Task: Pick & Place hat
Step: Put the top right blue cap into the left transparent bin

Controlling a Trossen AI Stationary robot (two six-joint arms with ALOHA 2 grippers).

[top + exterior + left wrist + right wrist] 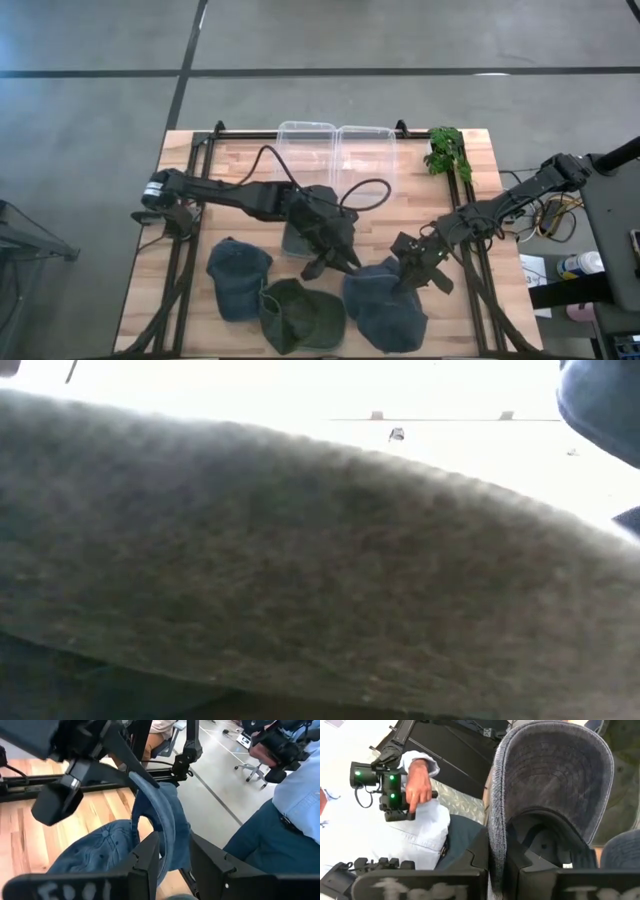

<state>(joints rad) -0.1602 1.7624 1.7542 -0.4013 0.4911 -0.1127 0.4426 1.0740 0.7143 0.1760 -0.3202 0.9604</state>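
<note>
A blue denim hat (388, 305) hangs over the table's near right, between both grippers. My left gripper (345, 262) reaches it from the left and my right gripper (408, 272) from the right, and only the right one is shut on its brim. In the left wrist view another hat's crown (92, 851) rests on the wood while this hat's brim (167, 810) stands up. A second blue hat (238, 278) and a green hat (300, 316) lie on the near part of the table. The low view is filled by a hat's cloth (300, 560) right against the lens. My left gripper (174, 856) has the blue hat's brim edge (172, 837) between its two part-open fingers, coming slanting down from the table's left. The brim stands on edge above the fingers; the crown hangs in the air. My right gripper (497, 857) pinches the brim's rim (496, 827) between both fingers, coming from the table's right. The brim's underside (555, 775) arches upright past the fingers.
Two clear plastic bins (335, 150) stand at the far middle edge, with a green plant (447, 150) at the far right corner. A grey cloth item (298, 240) lies under the left arm. A person (295, 795) is at the table's near side, holding a device (390, 785).
</note>
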